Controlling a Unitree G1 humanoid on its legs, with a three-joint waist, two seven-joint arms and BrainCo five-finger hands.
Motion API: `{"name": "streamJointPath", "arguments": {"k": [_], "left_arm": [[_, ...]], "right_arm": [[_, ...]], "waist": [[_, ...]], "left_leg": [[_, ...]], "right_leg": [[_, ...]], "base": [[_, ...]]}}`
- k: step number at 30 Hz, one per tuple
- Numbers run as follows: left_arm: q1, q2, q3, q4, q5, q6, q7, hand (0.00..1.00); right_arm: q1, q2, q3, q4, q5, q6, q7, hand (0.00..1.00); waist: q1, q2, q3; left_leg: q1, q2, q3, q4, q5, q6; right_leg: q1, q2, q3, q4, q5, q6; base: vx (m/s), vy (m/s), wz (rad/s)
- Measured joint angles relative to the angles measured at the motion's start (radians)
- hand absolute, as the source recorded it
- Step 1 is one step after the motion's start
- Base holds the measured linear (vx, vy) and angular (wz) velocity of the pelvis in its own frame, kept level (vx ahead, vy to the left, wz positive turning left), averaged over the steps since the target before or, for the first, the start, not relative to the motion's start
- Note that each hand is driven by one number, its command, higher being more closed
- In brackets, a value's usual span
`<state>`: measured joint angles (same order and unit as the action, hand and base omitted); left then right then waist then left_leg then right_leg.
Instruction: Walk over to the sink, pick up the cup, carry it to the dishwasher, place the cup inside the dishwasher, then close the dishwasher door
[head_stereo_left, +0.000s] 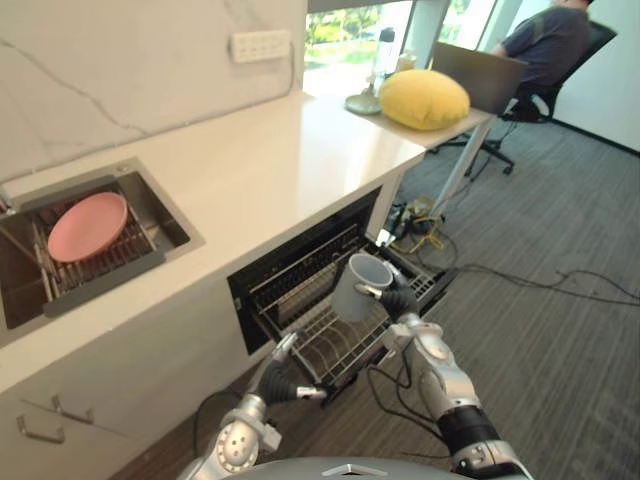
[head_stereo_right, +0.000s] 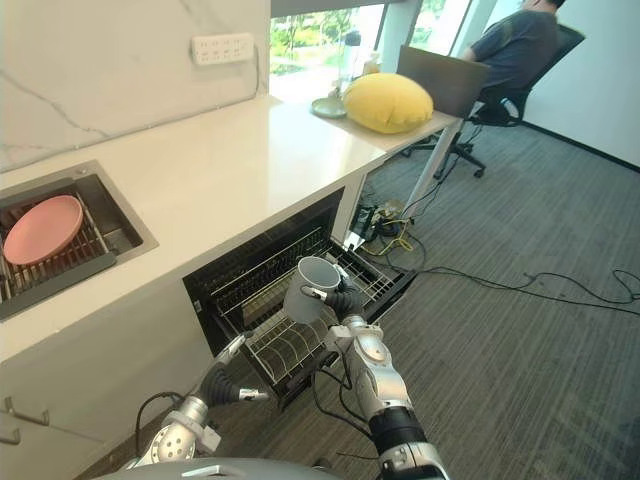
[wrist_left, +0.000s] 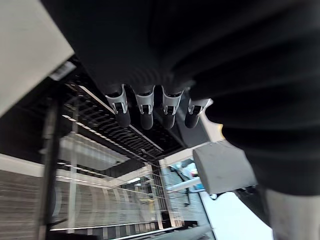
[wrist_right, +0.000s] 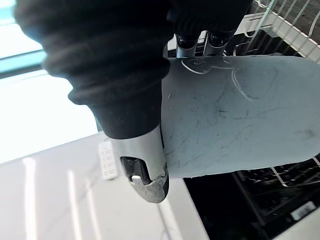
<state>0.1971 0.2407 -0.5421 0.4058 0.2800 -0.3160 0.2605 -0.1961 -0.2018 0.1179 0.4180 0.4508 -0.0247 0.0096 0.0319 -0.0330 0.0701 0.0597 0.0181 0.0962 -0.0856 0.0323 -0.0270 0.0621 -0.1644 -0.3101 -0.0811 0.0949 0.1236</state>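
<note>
Holds the pale grey cup (head_stereo_left: 358, 287) in the right robot hand (head_stereo_left: 402, 303), with thumb and fingers curled round its wall; up close in the right wrist view, pressed against the cup's scratched side. Carries it tilted, mouth up and toward the white tabletop (head_stereo_left: 260, 170), in the air above the pulled-out wire rack (head_stereo_left: 335, 350) of the open dishwasher (head_stereo_left: 240, 310). Hangs the left robot hand (head_stereo_left: 275, 380) lower and nearer to the body, just in front of the rack's near corner, with fingers straight and relaxed and nothing in them; in the left wrist view, a row of dark fingertips (wrist_left: 146, 119) pointing toward the rack's wires. Off to the left, set into the tabletop: a steel sink (head_stereo_left: 162, 218) with a pink plate (head_stereo_left: 88, 226) leaning on a dark drying rack inside it. On the marble wall behind, a white outlet strip (head_stereo_left: 260, 45). Farther along, at the end by the window: a yellow cushion (head_stereo_left: 424, 98) just beside a grey laptop (head_stereo_left: 480, 75). Beyond those, over grey carpet, a person (head_stereo_left: 545, 40) seated in an office chair, back turned.
</note>
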Motion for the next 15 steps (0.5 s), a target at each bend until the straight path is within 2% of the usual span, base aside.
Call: {"name": "streamJointPath", "arguments": {"k": [3,5,7,8,9,11,15], "left_arm": [[-0.026,0.001,0.062,0.086,-0.029,0.022,0.043,0.00],[-0.085,0.007,0.150,0.182,-0.086,0.027,0.097,0.00],[-0.127,0.012,0.206,0.220,-0.128,0.026,0.134,0.00],[-0.149,0.013,0.232,0.245,-0.150,0.022,0.153,0.00],[-0.153,0.014,0.239,0.254,-0.160,0.022,0.157,0.00],[-0.154,0.006,0.258,0.284,-0.173,0.021,0.177,0.00],[-0.136,-0.031,0.267,0.324,-0.236,0.017,0.176,0.00]], "right_arm": [[-0.143,-0.019,0.000,0.137,-0.024,0.000,-0.008,1.00],[-0.307,-0.071,-0.001,0.280,-0.024,-0.001,-0.007,1.00],[-0.436,-0.128,-0.002,0.391,-0.020,-0.001,0.005,1.00],[-0.517,-0.162,-0.002,0.466,-0.015,-0.003,0.015,1.00],[-0.550,-0.176,-0.002,0.496,-0.015,-0.003,0.022,1.00],[-0.638,-0.223,-0.001,0.573,-0.015,-0.013,0.053,1.00],[-0.698,-0.269,0.001,0.658,-0.018,-0.015,0.081,1.00]], "waist": [[0.014,0.015,0.054],[0.051,0.026,0.138],[0.073,0.036,0.199],[0.087,0.048,0.240],[0.094,0.055,0.254],[0.117,0.090,0.310],[0.141,0.143,0.353]], "left_leg": [[-0.065,-0.005,-0.030,0.006,0.022,-0.003],[-0.117,-0.005,-0.065,0.008,0.050,-0.004],[-0.179,-0.007,-0.097,0.043,0.060,0.003],[-0.211,-0.009,-0.112,0.071,0.060,0.002],[-0.228,-0.010,-0.120,0.080,0.060,0.002],[-0.272,-0.016,-0.148,0.110,0.060,0.002],[-0.330,-0.026,-0.191,0.138,0.062,0.003]], "right_leg": [[-0.041,-0.007,-0.037,0.000,0.013,-0.001],[-0.076,-0.008,-0.074,0.000,0.035,-0.009],[-0.103,-0.010,-0.106,0.001,0.045,-0.014],[-0.114,-0.013,-0.120,0.001,0.051,-0.016],[-0.122,-0.013,-0.130,0.001,0.052,-0.016],[-0.136,-0.015,-0.156,0.001,0.056,-0.018],[-0.155,-0.018,-0.201,0.002,0.058,-0.018]], "base": [[-0.07,0.007,0.46],[-0.05,0.019,0.47],[-0.07,0.015,0.53],[-0.09,0.022,0.44],[-0.07,0.024,0.37],[-0.04,0.020,0.36],[-0.04,0.025,0.33]]}}
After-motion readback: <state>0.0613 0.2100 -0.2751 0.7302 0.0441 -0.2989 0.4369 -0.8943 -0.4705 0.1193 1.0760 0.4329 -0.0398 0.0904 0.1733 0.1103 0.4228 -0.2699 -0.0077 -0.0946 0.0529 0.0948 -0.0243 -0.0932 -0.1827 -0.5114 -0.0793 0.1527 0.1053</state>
